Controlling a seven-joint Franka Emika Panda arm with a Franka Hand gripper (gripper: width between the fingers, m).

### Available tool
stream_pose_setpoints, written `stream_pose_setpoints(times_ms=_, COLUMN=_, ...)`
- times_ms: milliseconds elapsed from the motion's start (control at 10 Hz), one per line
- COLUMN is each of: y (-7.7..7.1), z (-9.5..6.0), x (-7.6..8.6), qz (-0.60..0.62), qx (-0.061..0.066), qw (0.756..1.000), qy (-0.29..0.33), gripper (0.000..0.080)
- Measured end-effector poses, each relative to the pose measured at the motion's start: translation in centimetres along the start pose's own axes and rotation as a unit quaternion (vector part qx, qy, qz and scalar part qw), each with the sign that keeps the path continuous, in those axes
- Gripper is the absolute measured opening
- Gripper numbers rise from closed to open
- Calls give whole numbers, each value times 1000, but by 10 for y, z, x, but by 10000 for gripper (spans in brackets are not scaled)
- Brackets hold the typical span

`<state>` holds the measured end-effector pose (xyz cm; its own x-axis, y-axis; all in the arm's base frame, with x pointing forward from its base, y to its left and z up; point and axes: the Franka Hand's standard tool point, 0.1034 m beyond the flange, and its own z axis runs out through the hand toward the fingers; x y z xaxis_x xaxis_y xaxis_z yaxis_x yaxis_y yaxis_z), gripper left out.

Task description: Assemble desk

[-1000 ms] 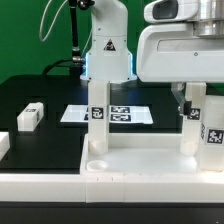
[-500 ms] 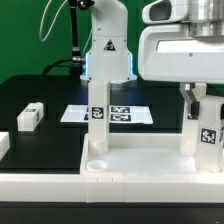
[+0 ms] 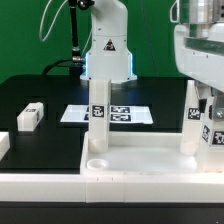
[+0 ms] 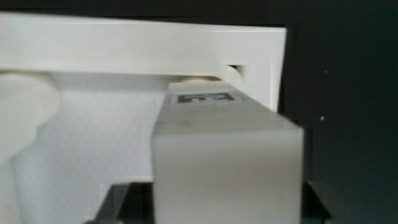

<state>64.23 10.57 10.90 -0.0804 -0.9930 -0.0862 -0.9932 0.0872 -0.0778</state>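
Exterior view: white tabletop panel [image 3: 150, 160] lying rim-up on the black bench [image 3: 40, 95], held against the long white border rail [image 3: 60, 185] at the near edge, probably so it cannot slide while legs go in. One square leg [image 3: 98, 112] standing upright in a corner socket toward the exterior view's left, its tag facing the camera. A second leg [image 3: 192, 118] upright at the far corner on the exterior view's right, and a third tagged leg [image 3: 213, 132] just beside it at the frame's edge, partly cut off. A loose leg [image 3: 31, 117] lying flat on the bench, well apart, at the exterior view's left. Marker board [image 3: 108, 114] flat behind the panel. Arm reaching down from above at the exterior view's right, wrist housing filling the upper corner, hand pointed straight down over the right-hand legs; fingers partly hidden here.

Wrist view: looking down the length of a white leg [image 4: 217, 150], tagged at its far end, meeting the panel's rim [image 4: 143, 50] beside a round socket. Dark finger pads [image 4: 128, 203] showing on either flank of the leg at the picture's lower edge, apparently clamped on it, likely keeping it vertical for seating or screwing in.
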Motion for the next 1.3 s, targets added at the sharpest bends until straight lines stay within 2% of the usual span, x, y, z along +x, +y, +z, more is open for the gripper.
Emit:
stream_pose_setpoints(times_ms=200, y=0, z=0, x=0, qz=47, qx=0, qw=999, qy=1, gripper=290)
stream_pose_setpoints(times_ms=400, y=1, z=0, x=0, qz=-26, qx=-4, qw=1000, qy=3, gripper=290)
stream_pose_setpoints(times_ms=500, y=1, z=-1, x=-3, qz=-139, qx=-10, qw=990, qy=1, gripper=462)
stream_pose_setpoints(times_ms=600, y=2, z=2, x=-8, qz=-229, qx=-11, qw=973, qy=-3, gripper=583)
stream_pose_setpoints(times_ms=700, y=7, z=5, x=-16, qz=-258, qx=-10, qw=966, qy=-7, gripper=583)
stream_pose_setpoints(times_ms=800, y=10, z=5, x=-21, qz=-282, qx=1, qw=960, qy=2, gripper=638)
stream_pose_setpoints(times_ms=1100, y=9, z=6, x=-17, qz=-362, qx=0, qw=932, qy=2, gripper=648)
stream_pose_setpoints(times_ms=1200, y=8, z=6, x=-13, qz=-444, qx=-1, qw=896, qy=5, gripper=648)
stream_pose_setpoints(times_ms=1300, y=5, z=5, x=-1, qz=-536, qx=-2, qw=844, qy=7, gripper=648)
